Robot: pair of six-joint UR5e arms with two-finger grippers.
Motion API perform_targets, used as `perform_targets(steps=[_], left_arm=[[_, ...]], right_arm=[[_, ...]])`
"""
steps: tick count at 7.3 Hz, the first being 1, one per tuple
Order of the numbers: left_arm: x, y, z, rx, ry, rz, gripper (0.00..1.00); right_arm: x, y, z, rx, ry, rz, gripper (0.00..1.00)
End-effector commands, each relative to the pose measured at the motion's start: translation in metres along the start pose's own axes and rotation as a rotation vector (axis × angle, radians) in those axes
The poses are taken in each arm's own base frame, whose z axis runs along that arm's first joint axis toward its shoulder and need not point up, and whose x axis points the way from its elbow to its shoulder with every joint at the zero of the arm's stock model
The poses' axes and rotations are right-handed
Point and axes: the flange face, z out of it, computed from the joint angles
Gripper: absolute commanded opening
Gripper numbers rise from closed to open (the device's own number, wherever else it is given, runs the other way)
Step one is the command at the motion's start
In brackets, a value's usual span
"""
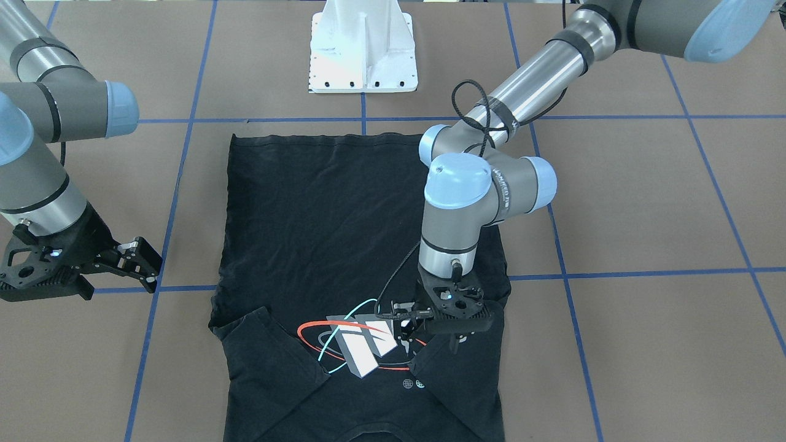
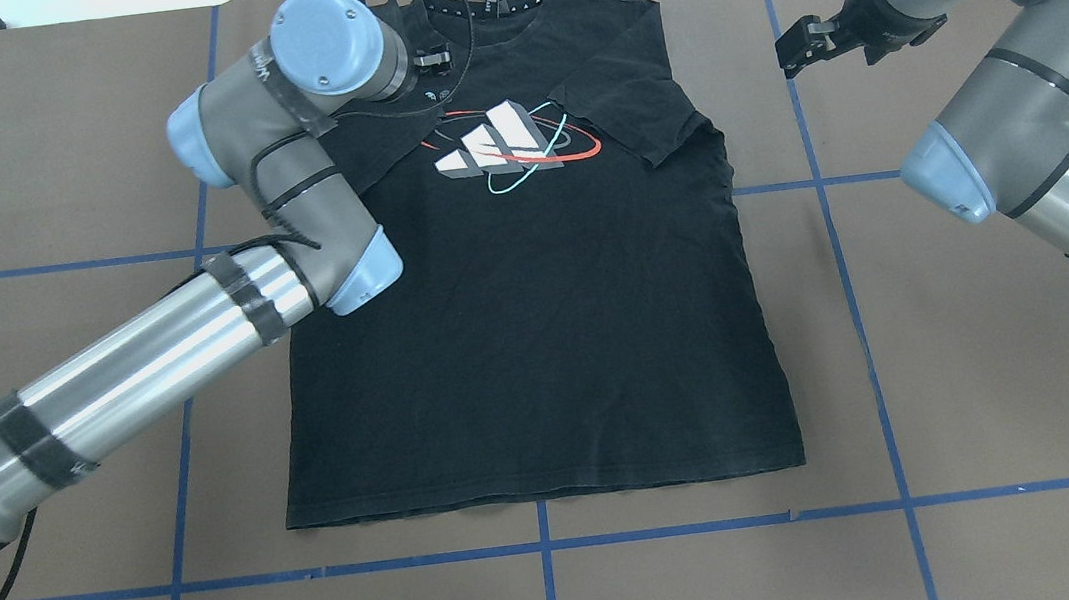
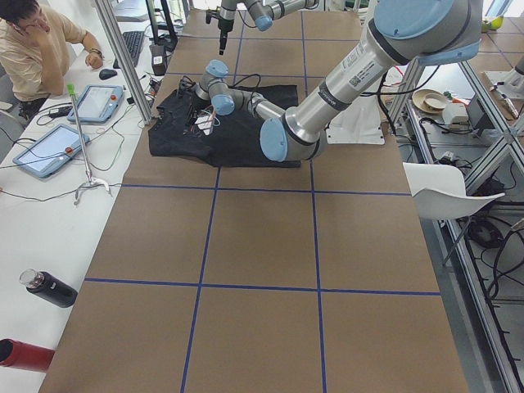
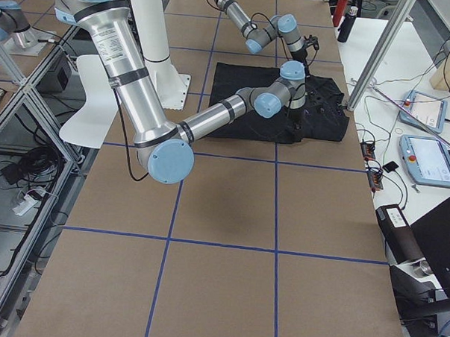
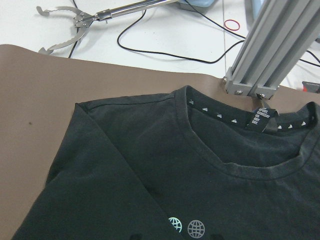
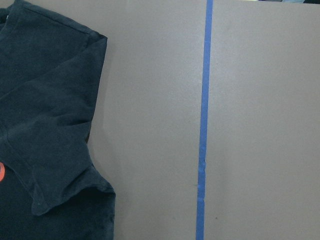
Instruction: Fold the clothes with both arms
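Note:
The black T-shirt (image 2: 539, 340) lies flat and face up on the brown table, collar (image 5: 240, 120) at the far edge. Both sleeves are folded in beside the white, red and cyan logo (image 2: 511, 137). My left gripper (image 1: 400, 322) hovers low over the chest next to the folded sleeve (image 1: 454, 374). Its fingers look open and hold no cloth. My right gripper (image 1: 147, 263) stands open over bare table, beyond the other folded sleeve (image 2: 633, 108). The right wrist view shows that sleeve (image 6: 45, 125) lying loose, with no fingers in sight.
The white pedestal base (image 1: 363, 46) stands at the robot's side of the table. Blue tape lines (image 6: 202, 125) grid the brown surface. An aluminium post (image 5: 270, 55) rises just past the collar. A person (image 3: 33, 41) sits at a side table holding tablets and bottles (image 3: 49, 288).

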Motion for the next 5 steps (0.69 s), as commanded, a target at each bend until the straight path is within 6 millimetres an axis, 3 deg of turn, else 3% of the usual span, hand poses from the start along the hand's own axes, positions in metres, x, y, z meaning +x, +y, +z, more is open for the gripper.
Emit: perform_targets(steps=[1, 3, 4, 5], left_arm=[[-0.041, 0.033, -0.062, -0.037, 0.143, 0.183, 1.00], [-0.051, 0.056, -0.115, -0.025, 0.228, 0.205, 1.00], [-0.059, 0.090, -0.127, -0.050, 0.253, 0.221, 1.00], [-0.092, 0.127, -0.137, -0.088, 0.244, 0.217, 1.00]], right_arm=[[-0.003, 0.020, -0.014, 0.004, -0.023, 0.104, 1.00], [0.003, 0.078, -0.039, 0.001, -0.048, 0.173, 1.00], [-0.011, 0.111, -0.048, 0.002, -0.063, 0.162, 1.00], [-0.037, 0.148, -0.044, 0.007, -0.064, 0.153, 1.00]])
